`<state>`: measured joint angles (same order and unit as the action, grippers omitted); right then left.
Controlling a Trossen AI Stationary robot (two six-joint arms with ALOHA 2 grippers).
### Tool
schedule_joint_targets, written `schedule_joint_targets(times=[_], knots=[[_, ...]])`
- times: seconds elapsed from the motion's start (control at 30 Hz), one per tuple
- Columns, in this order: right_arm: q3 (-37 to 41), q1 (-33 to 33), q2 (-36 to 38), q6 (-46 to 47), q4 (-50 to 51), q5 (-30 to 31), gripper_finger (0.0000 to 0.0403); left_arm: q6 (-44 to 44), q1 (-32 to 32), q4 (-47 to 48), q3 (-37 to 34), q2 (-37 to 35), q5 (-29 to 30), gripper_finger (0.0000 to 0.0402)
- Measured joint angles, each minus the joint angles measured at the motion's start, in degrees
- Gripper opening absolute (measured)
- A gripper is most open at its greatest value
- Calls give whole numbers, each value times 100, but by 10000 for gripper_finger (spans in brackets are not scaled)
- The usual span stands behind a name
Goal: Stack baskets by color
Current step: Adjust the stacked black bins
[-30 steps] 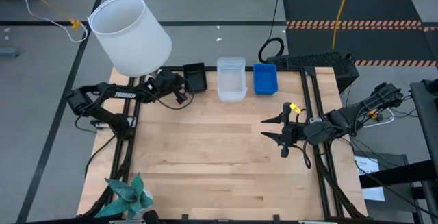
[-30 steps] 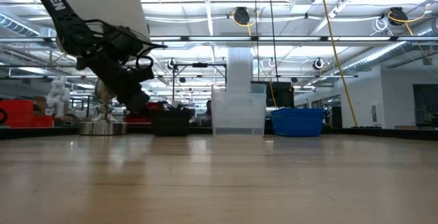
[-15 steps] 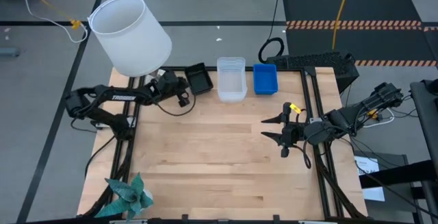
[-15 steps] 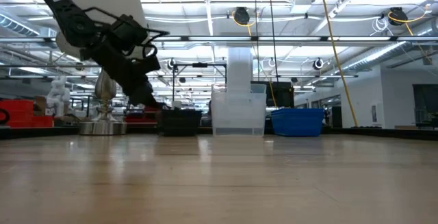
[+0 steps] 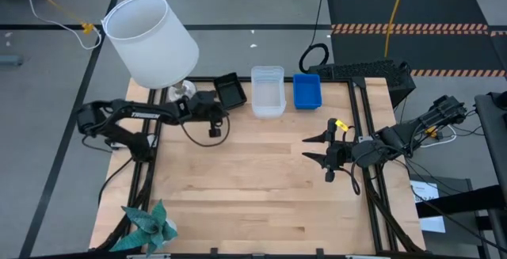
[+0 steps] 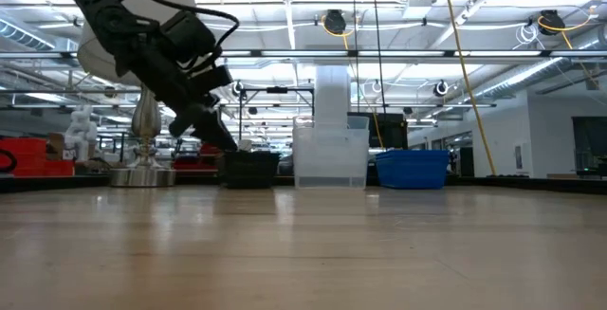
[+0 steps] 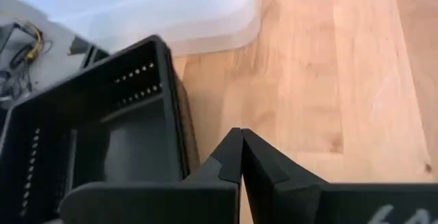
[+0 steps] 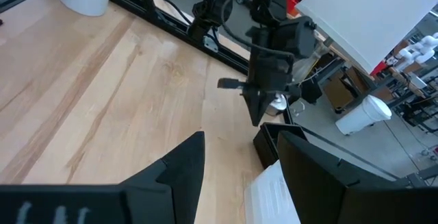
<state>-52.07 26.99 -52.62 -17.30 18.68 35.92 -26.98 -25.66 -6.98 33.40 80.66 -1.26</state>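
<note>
Three basket stacks sit along the table's (image 5: 261, 188) far edge, seen best from above: black (image 5: 230, 89), clear (image 5: 268, 91), blue (image 5: 306, 90). Beside them we note the white lampshade (image 5: 150, 39), larger than any stack. The low view alone shows the clear stack rising tallest. The left gripper (image 5: 215, 108), fingers pressed together and empty, hangs just beside the black stack; its wrist view shows the black basket's perforated wall. The right gripper (image 5: 315, 150) waits with fingers spread, holding nothing, well apart.

Three upright stacks line the table's far edge: black baskets (image 5: 230, 90), clear baskets (image 5: 268, 91), blue baskets (image 5: 306, 90).
</note>
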Motion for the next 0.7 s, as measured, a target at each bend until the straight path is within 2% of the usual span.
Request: schedule_joint_targets(times=[0.17,0.33,0.53,0.7], knots=[[0,1,0,-105,-40,-1,178,-124,64,-489,-1,383,79,3],[0,2,0,-164,-42,1,178,-123,56,-468,-2,571,1002,4],[0,1,0,-223,-42,1,178,-44,58,-248,-2,571,1265,6],[0,0,0,-247,-42,1,178,74,58,-10,-2,571,1788,4]])
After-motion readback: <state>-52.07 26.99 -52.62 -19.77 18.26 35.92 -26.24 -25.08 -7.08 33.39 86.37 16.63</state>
